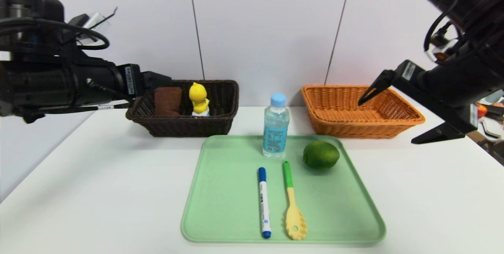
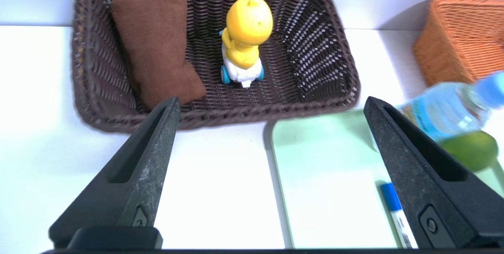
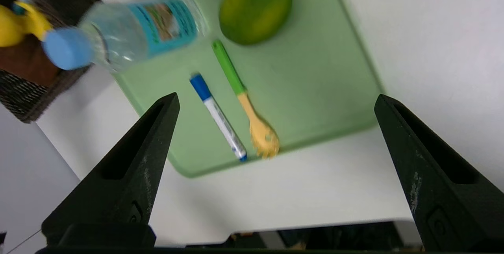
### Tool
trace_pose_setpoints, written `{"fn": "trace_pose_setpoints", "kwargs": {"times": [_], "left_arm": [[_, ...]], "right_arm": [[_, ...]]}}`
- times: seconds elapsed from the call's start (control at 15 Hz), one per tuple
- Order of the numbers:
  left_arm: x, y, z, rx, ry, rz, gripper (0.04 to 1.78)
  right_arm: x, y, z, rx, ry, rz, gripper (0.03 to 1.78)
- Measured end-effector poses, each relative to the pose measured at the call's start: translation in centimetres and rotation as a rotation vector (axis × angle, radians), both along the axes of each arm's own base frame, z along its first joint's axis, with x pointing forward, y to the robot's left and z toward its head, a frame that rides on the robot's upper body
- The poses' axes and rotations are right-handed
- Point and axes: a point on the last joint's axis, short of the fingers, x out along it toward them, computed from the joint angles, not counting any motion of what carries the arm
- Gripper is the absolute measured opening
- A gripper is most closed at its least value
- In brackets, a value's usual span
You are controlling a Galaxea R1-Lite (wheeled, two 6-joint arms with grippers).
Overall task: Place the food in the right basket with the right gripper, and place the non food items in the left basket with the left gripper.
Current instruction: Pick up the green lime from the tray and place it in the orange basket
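Observation:
A green tray [image 1: 346, 222] holds a water bottle [image 1: 275, 128], a lime [image 1: 321, 154], a blue-capped marker [image 1: 264, 203] and a yellow spoon with a green handle [image 1: 292, 203]. The dark brown left basket [image 1: 220, 120] holds a brown cloth [image 1: 168, 100] and a yellow duck toy [image 1: 199, 98]. The orange right basket [image 1: 334, 128] is empty. My left gripper [image 2: 271, 102] is open and empty, raised in front of the dark basket [image 2: 315, 100]. My right gripper [image 1: 386, 123] is open and empty, raised near the orange basket's right side; its wrist view shows the tray [image 3: 315, 100] below.
The white table [image 1: 98, 191] ends at a white wall behind the baskets. Clutter [image 1: 488, 116] lies off the table's right edge. Both baskets stand just behind the tray.

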Motion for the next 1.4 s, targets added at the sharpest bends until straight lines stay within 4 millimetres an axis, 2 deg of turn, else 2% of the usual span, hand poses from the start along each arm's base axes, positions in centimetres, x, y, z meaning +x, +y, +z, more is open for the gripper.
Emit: {"fn": "trace_pose_setpoints", "kwargs": {"times": [0.27,0.67,0.93,1.4], "left_arm": [[-4.7,1.0,0.1,-0.016,-0.047,-0.027,1.67],[-9.2,2.0,-0.1,-0.032,-0.093,-0.058,1.68],[-10.5,2.3,-0.2,-0.039,-0.110,-0.068,1.69],[-10.7,2.1,-0.2,-0.043,-0.110,-0.097,1.69]], "right_arm": [[2.5,2.9,-3.4,0.044,0.192,-0.088,1.71],[6.3,5.2,-7.3,0.062,0.244,-0.162,1.71],[8.1,5.7,-9.5,0.045,0.277,-0.193,1.71],[10.2,5.2,-11.8,0.043,0.302,-0.230,1.71]]}}
